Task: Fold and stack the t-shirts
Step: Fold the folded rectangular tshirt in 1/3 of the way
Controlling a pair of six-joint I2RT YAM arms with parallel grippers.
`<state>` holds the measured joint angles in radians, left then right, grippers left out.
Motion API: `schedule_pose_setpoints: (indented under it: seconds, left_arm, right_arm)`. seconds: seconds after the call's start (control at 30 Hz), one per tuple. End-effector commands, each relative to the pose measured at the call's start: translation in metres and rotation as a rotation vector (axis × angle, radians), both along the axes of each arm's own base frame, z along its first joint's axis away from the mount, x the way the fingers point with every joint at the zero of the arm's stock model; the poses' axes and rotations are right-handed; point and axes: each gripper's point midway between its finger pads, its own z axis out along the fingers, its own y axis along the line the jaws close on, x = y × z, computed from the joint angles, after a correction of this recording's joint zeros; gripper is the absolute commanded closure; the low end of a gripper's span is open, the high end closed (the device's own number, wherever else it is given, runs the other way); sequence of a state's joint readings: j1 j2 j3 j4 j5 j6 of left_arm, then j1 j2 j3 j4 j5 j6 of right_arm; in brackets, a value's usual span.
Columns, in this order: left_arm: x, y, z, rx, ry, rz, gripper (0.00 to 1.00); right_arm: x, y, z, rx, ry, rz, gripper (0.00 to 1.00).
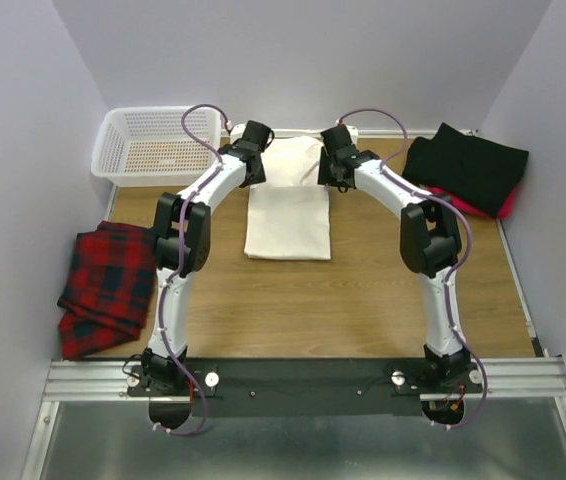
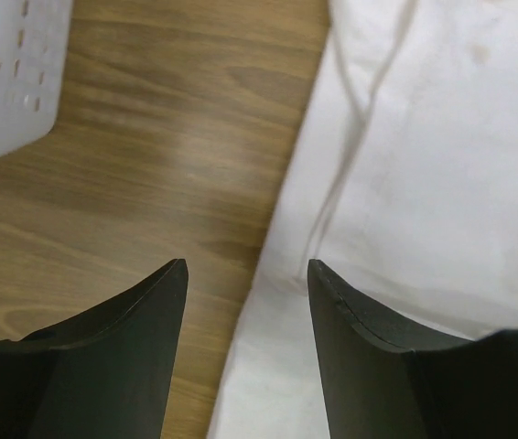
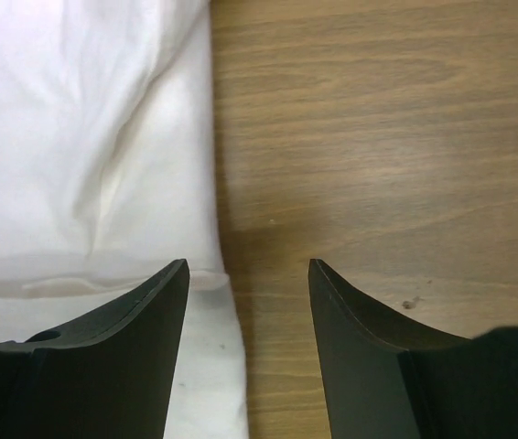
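Wood-grain table (image 1: 363,300) fills the space between pale lilac walls, with both arms reaching to its far side. The left gripper (image 2: 248,274) has its jaws spread wide and nothing between them. It straddles the left border of the cream-white t-shirt (image 2: 424,165), with one finger over cloth and the other over bare wood. The right gripper (image 3: 248,274) is spread just as wide and equally unloaded. It straddles the shirt's right border, with its left finger above the fabric (image 3: 76,137) and its right finger above the wood. Whether any fingertip touches the cloth cannot be told.

From above, the two grippers (image 1: 256,172) (image 1: 335,170) flank the wider far part of the cream-white shirt (image 1: 288,215), which narrows to a smooth folded panel toward the arms' bases. A white mesh basket (image 1: 153,150) sits in the far left corner, its wall showing in the left wrist view (image 2: 7,73). At the far right, the black t-shirt (image 1: 468,165) lies on the red t-shirt (image 1: 506,205), of which only an edge shows. A red plaid cloth (image 1: 108,285) lies crumpled at the left edge.
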<state>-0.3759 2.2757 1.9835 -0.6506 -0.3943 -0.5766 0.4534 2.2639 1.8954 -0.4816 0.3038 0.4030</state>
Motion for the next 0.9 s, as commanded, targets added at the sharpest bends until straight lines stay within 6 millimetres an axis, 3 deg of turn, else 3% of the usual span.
schedule_pose_setpoints:
  seconds: [0.0, 0.03, 0.07, 0.13, 0.17, 0.2, 0.27, 0.3, 0.37, 0.4, 0.43, 0.47, 0.53, 0.67, 0.87]
  left_arm:
    - [-0.031, 0.030, 0.003, 0.048, 0.036, 0.012, 0.36]
    - [-0.038, 0.021, 0.001, 0.012, 0.051, -0.039, 0.36]
    - [-0.044, 0.018, 0.013, 0.000, 0.040, -0.089, 0.36]
    - [-0.066, 0.007, -0.001, -0.060, 0.085, -0.183, 0.36]
    - [-0.072, 0.006, 0.008, -0.069, 0.073, -0.216, 0.36]
    - [-0.085, 0.006, -0.003, -0.078, 0.099, -0.241, 0.37]
    - [-0.098, 0.000, 0.006, -0.118, 0.091, -0.292, 0.36]
    - [-0.110, 0.004, -0.002, -0.114, 0.116, -0.299, 0.36]
    - [-0.120, 0.002, 0.008, -0.138, 0.100, -0.322, 0.36]
    - [-0.131, 0.004, 0.001, -0.145, 0.120, -0.327, 0.36]
    - [-0.136, 0.002, 0.002, -0.162, 0.123, -0.340, 0.36]
    - [-0.142, 0.002, 0.008, -0.174, 0.113, -0.341, 0.36]
    - [-0.159, 0.000, -0.003, -0.212, 0.146, -0.353, 0.36]
    - [-0.187, -0.006, -0.018, -0.285, 0.191, -0.378, 0.36]
    - [-0.215, -0.021, -0.038, -0.408, 0.221, -0.415, 0.36]
  right_arm:
    - [-0.013, -0.024, 0.017, 0.023, 0.031, -0.034, 0.36]
    - [-0.019, -0.020, 0.031, 0.048, 0.025, 0.006, 0.36]
    - [-0.038, -0.011, 0.018, 0.085, 0.091, 0.075, 0.36]
    - [-0.059, -0.007, 0.013, 0.109, 0.135, 0.138, 0.36]
    - [-0.070, -0.001, 0.024, 0.150, 0.140, 0.184, 0.36]
    - [-0.087, -0.007, 0.010, 0.134, 0.184, 0.197, 0.36]
    - [-0.109, 0.001, 0.018, 0.196, 0.210, 0.261, 0.35]
    - [-0.125, -0.003, 0.006, 0.196, 0.253, 0.273, 0.35]
    - [-0.143, -0.001, 0.004, 0.230, 0.286, 0.306, 0.35]
    - [-0.150, -0.001, 0.009, 0.242, 0.285, 0.318, 0.35]
    - [-0.163, -0.004, 0.001, 0.248, 0.317, 0.321, 0.34]
    - [-0.170, -0.003, 0.000, 0.261, 0.326, 0.330, 0.34]
    - [-0.179, -0.004, 0.004, 0.277, 0.320, 0.331, 0.34]
    - [-0.202, -0.008, -0.011, 0.310, 0.348, 0.326, 0.34]
    - [-0.210, 0.001, -0.015, 0.383, 0.334, 0.338, 0.34]
